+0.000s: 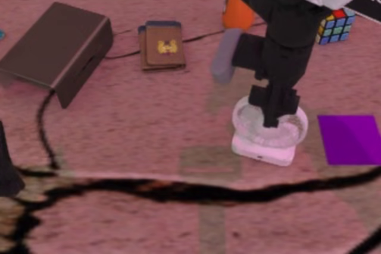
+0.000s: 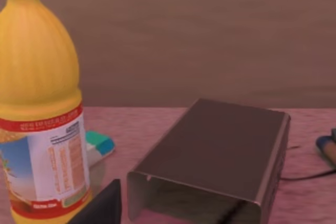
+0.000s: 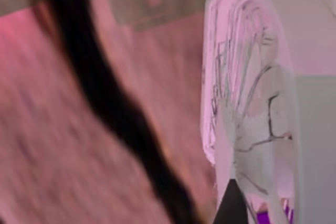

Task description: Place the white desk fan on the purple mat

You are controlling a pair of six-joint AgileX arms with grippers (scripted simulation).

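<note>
The white desk fan (image 1: 269, 136) is at the table's right middle, its round cage face above a white rectangular base. My right gripper (image 1: 274, 117) comes down on its top from above and is shut on it. In the right wrist view the fan (image 3: 262, 103) fills the right side of the frame up close, with one dark finger (image 3: 231, 208) against its cage. The purple mat (image 1: 350, 140) lies flat just right of the fan, a small gap between them. My left arm (image 1: 6, 171) stays parked at the left edge, one finger (image 2: 102, 205) showing far to one side.
A brown open-ended box (image 1: 59, 49) sits at the back left, a brown book (image 1: 162, 46) beside it. An orange object (image 1: 238, 11) and a colour cube (image 1: 336, 26) lie behind the fan. A yellow bottle (image 2: 42, 103) stands near the left gripper.
</note>
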